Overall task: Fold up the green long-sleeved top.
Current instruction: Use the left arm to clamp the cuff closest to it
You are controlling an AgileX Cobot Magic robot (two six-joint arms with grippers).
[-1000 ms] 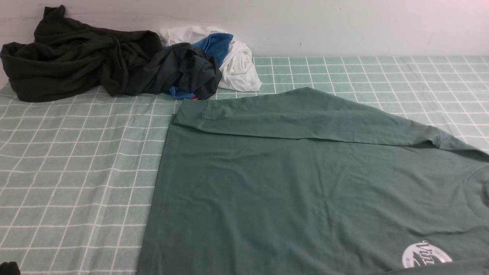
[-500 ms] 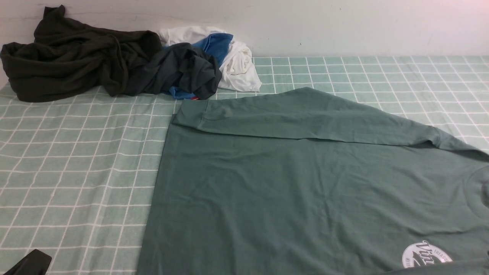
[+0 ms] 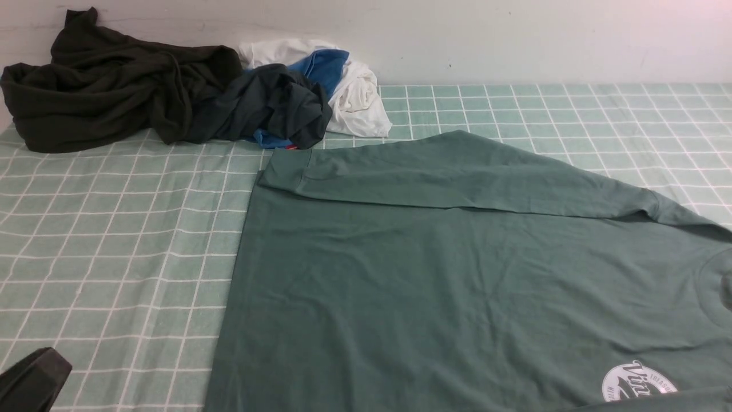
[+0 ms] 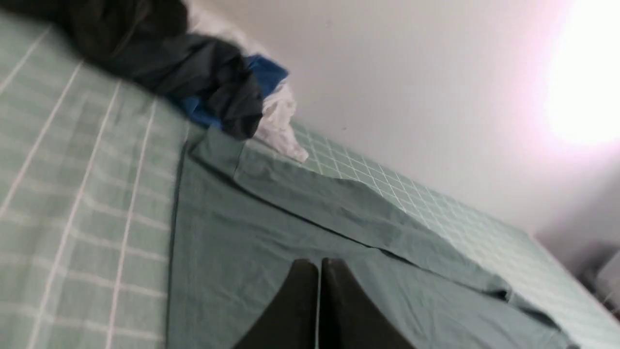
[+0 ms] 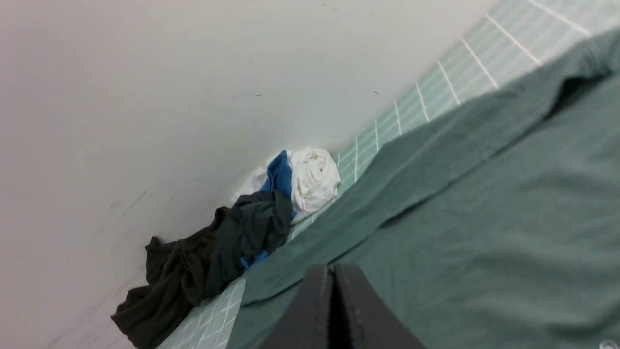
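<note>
– Green long-sleeved top (image 3: pixel 457 274) in a moment; first, how do the tools stand?
– Clenched, both. On the left tool (image 4: pixel 318 264) the fingers press flat together with nothing between them. The front view shows only its dark tip, in the lower left corner, over the checked cloth (image 3: pixel 114 246) and apart from the top's hem. The right tool (image 5: pixel 333 269) is empty as well, with the top's body behind it. Whether it touches the fabric I cannot tell.
– And the top itself?
– Spread flat, filling the centre and lower right of the front view. One sleeve (image 3: pixel 457 171) lies folded across its upper edge, its cuff (image 3: pixel 284 169) toward the left. The white logo (image 3: pixel 637 382) sits at the lower right, the neck (image 3: pixel 715 286) at the right edge.
– The surface, the room?
– Mint cloth with white grid lines covers the surface. At the upper left a pile leans on the plain white wall (image 3: pixel 514 40): a dark olive garment (image 3: pixel 103 86), a charcoal garment (image 3: pixel 274 103), a blue cloth (image 3: pixel 323 66) and a white cloth (image 3: pixel 357 100).
</note>
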